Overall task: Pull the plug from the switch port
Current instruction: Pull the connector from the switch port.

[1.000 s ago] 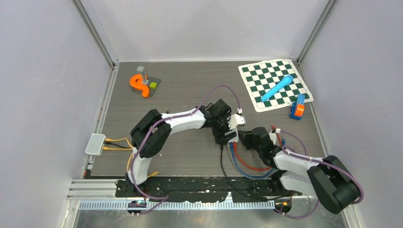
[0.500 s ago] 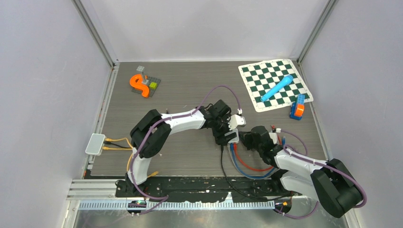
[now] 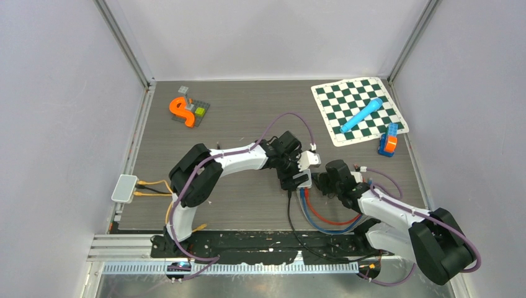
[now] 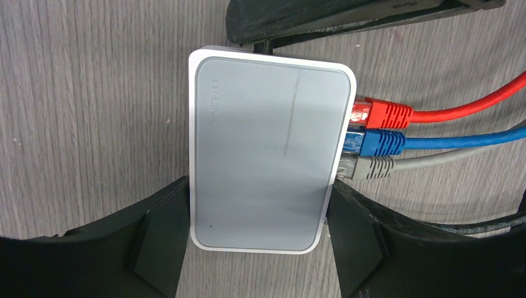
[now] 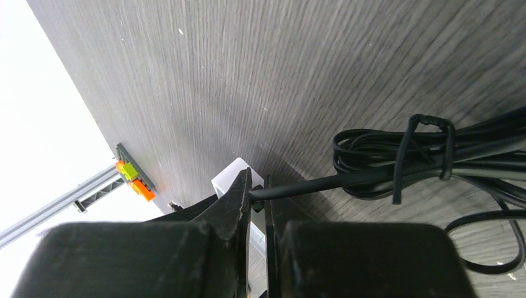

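Note:
The white switch (image 4: 270, 149) lies flat on the dark wood table, and my left gripper (image 4: 257, 239) is shut on it, one pad against each long side. Red (image 4: 384, 114), blue (image 4: 378, 143) and grey (image 4: 369, 166) plugs sit side by side in its ports. My right gripper (image 5: 257, 186) is shut on the black plug (image 5: 291, 189) at the end of a black cable, right against the switch's (image 5: 232, 177) short side. Seen from above, the left gripper (image 3: 296, 180) and right gripper (image 3: 319, 181) meet at the switch (image 3: 303, 178) in the middle of the table.
A coil of black cable (image 5: 397, 158) lies beside the right gripper. Red and blue cables (image 3: 322, 214) loop toward the near rail. A checkered mat (image 3: 335, 127) with a blue cylinder (image 3: 361, 114) is at the back right, an orange piece (image 3: 182, 110) at the back left, and a white box (image 3: 124, 187) at the left edge.
The right arm's wrist has turned and shifted slightly toward the back, and its elbow has shifted slightly away from the switch. The left arm and the switch have stayed where they were.

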You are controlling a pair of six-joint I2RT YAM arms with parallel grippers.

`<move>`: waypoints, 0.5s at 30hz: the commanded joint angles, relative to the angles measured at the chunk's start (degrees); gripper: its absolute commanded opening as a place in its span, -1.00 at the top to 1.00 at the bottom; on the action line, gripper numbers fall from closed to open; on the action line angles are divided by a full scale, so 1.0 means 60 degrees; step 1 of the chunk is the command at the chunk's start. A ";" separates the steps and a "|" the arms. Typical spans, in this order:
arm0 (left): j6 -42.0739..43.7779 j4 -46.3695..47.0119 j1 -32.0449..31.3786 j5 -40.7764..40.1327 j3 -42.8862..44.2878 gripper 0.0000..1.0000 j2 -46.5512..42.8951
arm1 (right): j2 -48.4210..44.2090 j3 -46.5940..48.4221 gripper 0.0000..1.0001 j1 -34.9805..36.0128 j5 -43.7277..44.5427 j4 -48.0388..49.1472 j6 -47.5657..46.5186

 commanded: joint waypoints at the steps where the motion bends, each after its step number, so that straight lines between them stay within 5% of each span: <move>1: 0.0038 -0.0949 0.0098 -0.0363 -0.0195 -0.22 -0.0132 | -0.0148 0.0153 0.90 -0.0118 0.0897 -0.1195 0.0418; 6: 0.0078 -0.0984 0.0099 -0.0374 -0.0150 -0.22 -0.0087 | -0.0359 -0.0439 0.90 -0.0123 0.0857 0.0613 -0.0046; 11: 0.0104 -0.1025 0.0098 -0.0413 -0.0134 -0.22 -0.0069 | -0.0538 0.0170 0.90 -0.0112 0.1722 -0.1167 -0.0151; 15: 0.0093 -0.0979 0.0098 -0.0418 -0.0153 -0.22 -0.0069 | -0.0893 -0.1240 0.90 -0.0121 0.1202 0.1394 0.0704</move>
